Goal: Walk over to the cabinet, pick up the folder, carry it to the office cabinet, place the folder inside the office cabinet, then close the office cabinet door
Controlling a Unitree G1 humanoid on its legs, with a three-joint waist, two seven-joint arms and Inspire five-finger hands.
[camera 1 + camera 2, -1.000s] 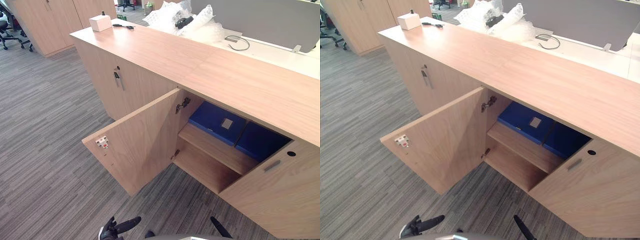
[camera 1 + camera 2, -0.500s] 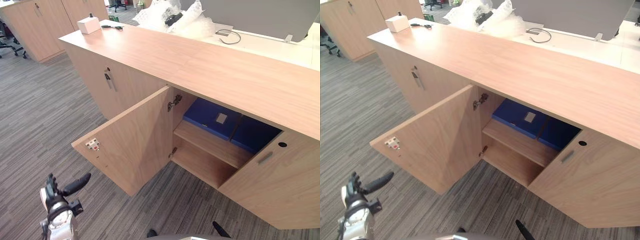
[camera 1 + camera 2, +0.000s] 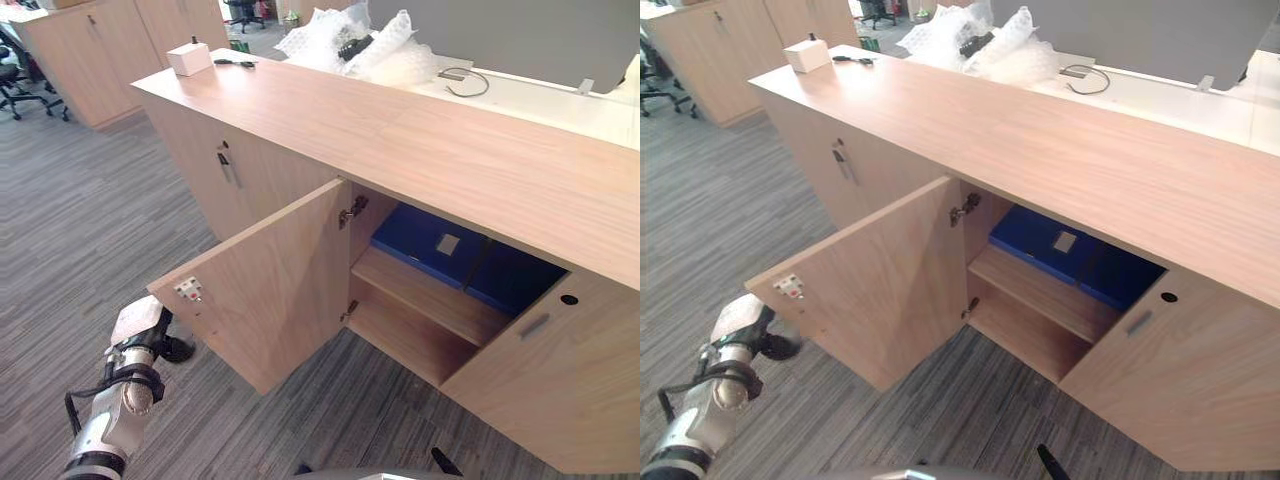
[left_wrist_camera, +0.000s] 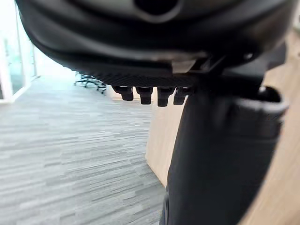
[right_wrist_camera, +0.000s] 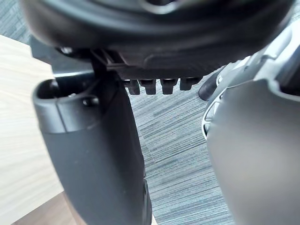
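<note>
Blue folder (image 3: pixel 415 235) (shelved) sits far from robot hand (image 3: pixel 145 335).

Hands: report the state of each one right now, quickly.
Left hand: open, holding nothing, by the edge of the open cabinet door.
Right hand: open, holding nothing.

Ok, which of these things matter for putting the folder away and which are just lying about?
Job: blue folder on the upper shelf, open cabinet door, left hand by the door.
Lying about: white box on the cabinet top, bubble wrap, cable.
</note>
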